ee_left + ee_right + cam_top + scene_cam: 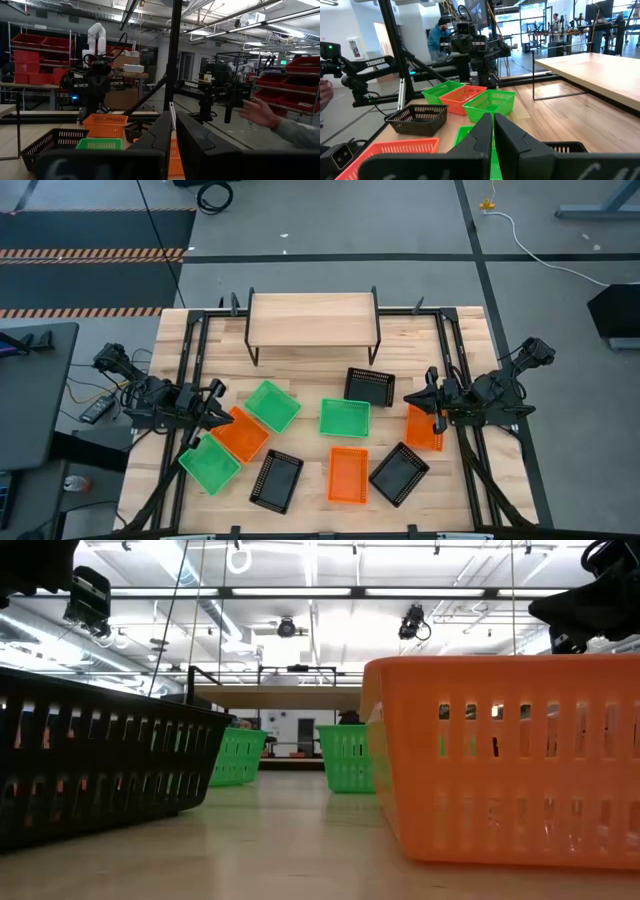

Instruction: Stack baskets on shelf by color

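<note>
The light-wood shelf [313, 319] stands at the far middle of the slatted bench [470, 330] with nothing on its top. All nine baskets lie loose on the bench in front of it.

On the left side a green basket [271, 405] sits nearest the shelf; an orange basket [241, 434] lies just beside it, and another green basket [211, 464] follows on the near side, the three forming a diagonal row. A black basket [277, 479] rests near the front edge.

In the middle a black basket [369, 386] lies closest to the shelf's right leg, touching or nearly touching a green basket [345, 418] just in front of it. An orange basket [348, 474] sits nearer the front, with another black basket [399, 473] tilted beside it. The third orange basket [424, 428] lies to the right, partly under the right arm.

The left claw [216, 409] hovers over the left diagonal row, beside the orange one there — its fingers are pressed together and grasp nothing. The right claw [431, 395] hangs above the bench at the far end of the right-hand orange basket, likewise clenched on nothing, its two dark fingers [482, 131] meeting in the wrist view.

Beyond the bench a person's hand [258, 113] shows in the room
</note>
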